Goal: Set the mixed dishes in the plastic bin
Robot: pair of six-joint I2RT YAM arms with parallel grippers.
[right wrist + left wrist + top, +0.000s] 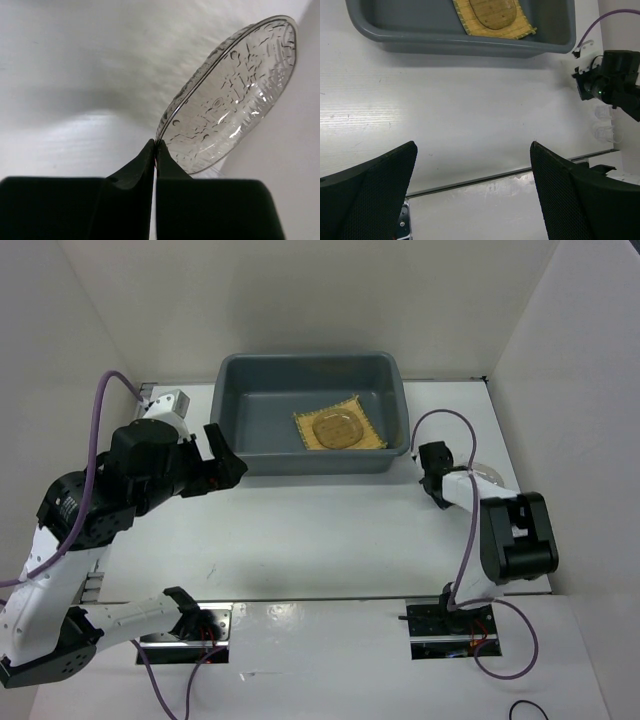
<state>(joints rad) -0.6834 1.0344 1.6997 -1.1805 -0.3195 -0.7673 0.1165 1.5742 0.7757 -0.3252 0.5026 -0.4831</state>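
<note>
Left arm folded, elbow high, left tool [222, 462] spread wide above tabletop [320, 530], holding nothing | right arm bent back, right tool [156, 146] pinched on rim of clear plate [235, 90], plate tilted, at tabletop's right edge | far: bin [232, 415], mat [372, 440] flat inside, second plate [337, 429] resting on it

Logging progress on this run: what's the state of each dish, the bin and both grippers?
plastic bin: upright, one dish inside.
bamboo mat: flat in the bin.
first plate: lying on the mat.
second plate: tilted, pinched at its rim, outside the bin.
clear cups: on the table, outside the bin.
left gripper: open, empty.
right gripper: shut on the second plate.
</note>
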